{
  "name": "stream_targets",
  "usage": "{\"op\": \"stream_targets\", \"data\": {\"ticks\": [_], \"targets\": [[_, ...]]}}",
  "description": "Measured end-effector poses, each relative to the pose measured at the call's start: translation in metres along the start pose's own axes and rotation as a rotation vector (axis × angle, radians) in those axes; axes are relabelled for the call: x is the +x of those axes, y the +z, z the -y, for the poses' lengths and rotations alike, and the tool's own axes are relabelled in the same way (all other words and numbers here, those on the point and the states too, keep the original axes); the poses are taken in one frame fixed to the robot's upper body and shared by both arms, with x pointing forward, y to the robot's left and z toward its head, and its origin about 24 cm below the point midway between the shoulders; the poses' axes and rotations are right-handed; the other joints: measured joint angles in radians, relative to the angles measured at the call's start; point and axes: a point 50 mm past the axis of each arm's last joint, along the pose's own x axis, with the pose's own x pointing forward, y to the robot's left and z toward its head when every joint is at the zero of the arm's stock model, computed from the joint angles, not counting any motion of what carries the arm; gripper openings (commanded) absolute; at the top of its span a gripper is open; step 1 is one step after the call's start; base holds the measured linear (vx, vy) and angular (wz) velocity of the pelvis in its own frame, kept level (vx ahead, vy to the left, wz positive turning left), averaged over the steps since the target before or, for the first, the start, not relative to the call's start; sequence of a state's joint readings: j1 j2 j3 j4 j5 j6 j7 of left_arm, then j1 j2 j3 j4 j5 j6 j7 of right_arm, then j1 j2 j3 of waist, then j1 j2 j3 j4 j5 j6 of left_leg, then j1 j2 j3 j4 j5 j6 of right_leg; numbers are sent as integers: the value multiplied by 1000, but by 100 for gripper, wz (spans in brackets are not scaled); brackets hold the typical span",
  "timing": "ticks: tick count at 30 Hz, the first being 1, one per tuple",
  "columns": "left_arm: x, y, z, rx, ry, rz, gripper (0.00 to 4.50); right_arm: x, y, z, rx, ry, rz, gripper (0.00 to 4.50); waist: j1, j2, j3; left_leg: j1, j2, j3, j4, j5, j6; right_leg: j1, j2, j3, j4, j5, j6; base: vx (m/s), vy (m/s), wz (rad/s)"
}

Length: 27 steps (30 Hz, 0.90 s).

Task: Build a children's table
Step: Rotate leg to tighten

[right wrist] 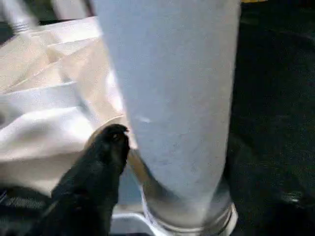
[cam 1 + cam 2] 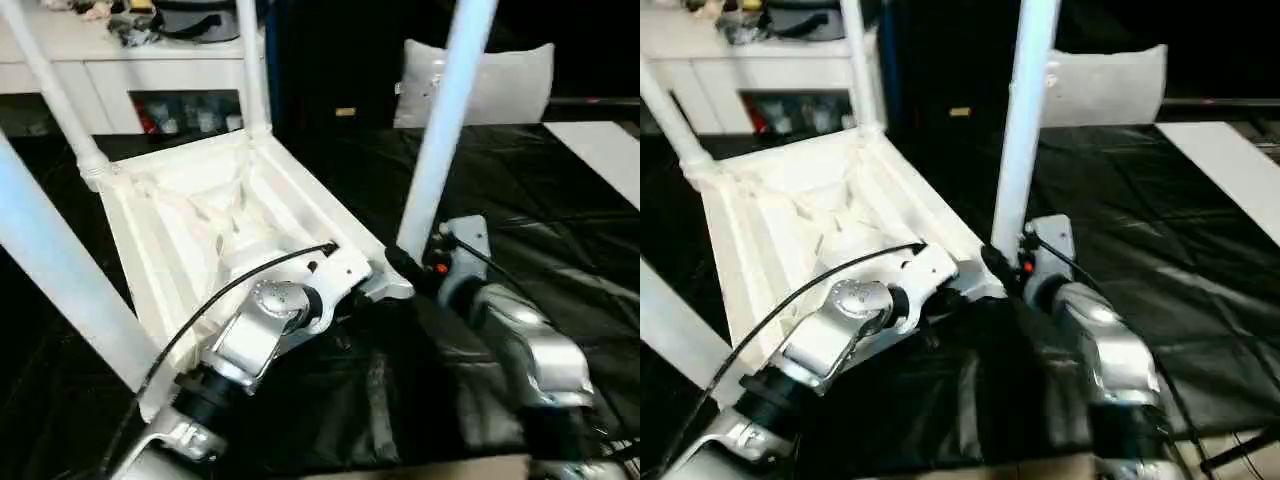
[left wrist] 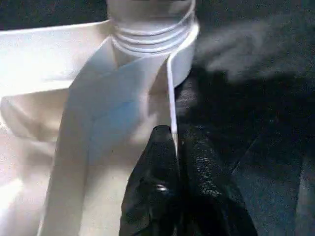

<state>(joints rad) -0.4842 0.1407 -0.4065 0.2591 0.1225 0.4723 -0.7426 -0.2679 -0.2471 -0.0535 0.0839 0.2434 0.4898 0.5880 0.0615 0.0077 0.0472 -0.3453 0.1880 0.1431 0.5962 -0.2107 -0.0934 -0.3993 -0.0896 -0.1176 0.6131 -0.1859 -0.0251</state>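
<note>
From the left eye view, the children's table lies upside down on a black cloth, its ribbed underside facing up, with white legs standing in the corner sockets: two at the far corners, one at the near right corner, and one crossing the picture's left side. Behind stand a white cabinet and a white cushion. The left tool reaches to the table's near right rim; the right tool sits at the foot of the near right leg. In the left wrist view, the left tool is clamped on the thin rim wall just below the corner socket. In the right wrist view, one black finger of the right tool lies against the leg where it enters the socket; whether this tool is apart or together I cannot tell.
</note>
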Motion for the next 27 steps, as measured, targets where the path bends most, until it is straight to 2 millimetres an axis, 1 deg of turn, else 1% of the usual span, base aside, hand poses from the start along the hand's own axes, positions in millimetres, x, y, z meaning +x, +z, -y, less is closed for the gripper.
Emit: {"op": "stream_targets", "data": {"ticks": [2,4,6,12,13,15,18,20,21,23,24,25,26,27], "targets": [[-6,-3,-3,63,-29,5,0,-10,3,6,-42,70,-14,351,2,2,-1,-4,0,0,0,3,6,-3,0,0,-1,3,-5,0,0,0],[-12,-8,-8,103,-45,3,0,-20,6,12,-89,143,-29,360,9,2,0,-5,1,2,0,2,7,-3,1,-2,-2,3,-5,0,0,0],[-18,-11,-12,144,-69,0,0,-28,8,15,-135,217,-55,385,15,2,0,-5,2,2,0,2,7,-3,1,-1,-3,2,-4,0,0,0],[-31,-20,-14,247,-193,-1,0,-45,16,23,-233,341,-99,385,27,1,0,-4,2,3,0,3,6,-3,1,-1,-3,0,0,0,0,0],[-34,-21,-16,295,-234,-3,0,-48,17,22,-261,416,-123,385,32,1,0,-5,3,3,0,3,6,-2,1,-2,-3,0,1,0,0,0],[-40,-24,-19,332,-278,-11,0,-52,18,20,-284,496,-140,385,40,0,0,-4,4,4,0,3,6,-1,0,-2,-3,0,1,0,0,0],[-42,-25,-19,357,-329,-12,0,-52,15,15,-296,581,-165,351,48,-1,0,-4,4,7,1,3,7,-1,-1,-2,-3,0,0,0,0,0],[-44,-25,-18,372,-377,-10,0,-52,10,11,-302,646,-200,349,52,-2,0,-4,4,8,1,3,7,-1,-2,-1,-3,0,0,0,0,0],[-45,-26,-17,383,-404,-10,0,-51,7,10,-299,677,-219,338,54,-2,0,-5,4,8,1,3,7,-1,-2,-1,-3,3,-4,0,0,0],[-46,-25,-17,398,-436,-15,0,-48,6,9,-304,707,-232,308,56,-2,1,-5,4,8,1,3,7,-1,-2,-2,-3,3,-4,0,0,0],[-46,-25,-18,405,-449,-16,0,-47,7,9,-307,716,-234,308,57,-2,1,-5,4,8,1,3,8,-1,-2,-2,-2,3,-4,0,0,0],[-46,-25,-18,412,-464,-17,0,-46,7,9,-304,728,-236,292,58,-2,1,-5,4,8,2,3,8,-1,-2,-2,-2,3,-4,0,0,0],[-46,-24,-17,420,-477,-20,0,-46,7,9,-303,735,-236,292,60,-2,1,-5,4,8,2,3,8,-1,-2,-2,-2,3,-4,0,0,0],[-45,-24,-17,424,-487,-20,0,-45,6,8,-299,742,-236,268,62,-2,1,-5,4,9,2,3,8,-1,-2,-1,-2,3,-4,0,0,0]]}}
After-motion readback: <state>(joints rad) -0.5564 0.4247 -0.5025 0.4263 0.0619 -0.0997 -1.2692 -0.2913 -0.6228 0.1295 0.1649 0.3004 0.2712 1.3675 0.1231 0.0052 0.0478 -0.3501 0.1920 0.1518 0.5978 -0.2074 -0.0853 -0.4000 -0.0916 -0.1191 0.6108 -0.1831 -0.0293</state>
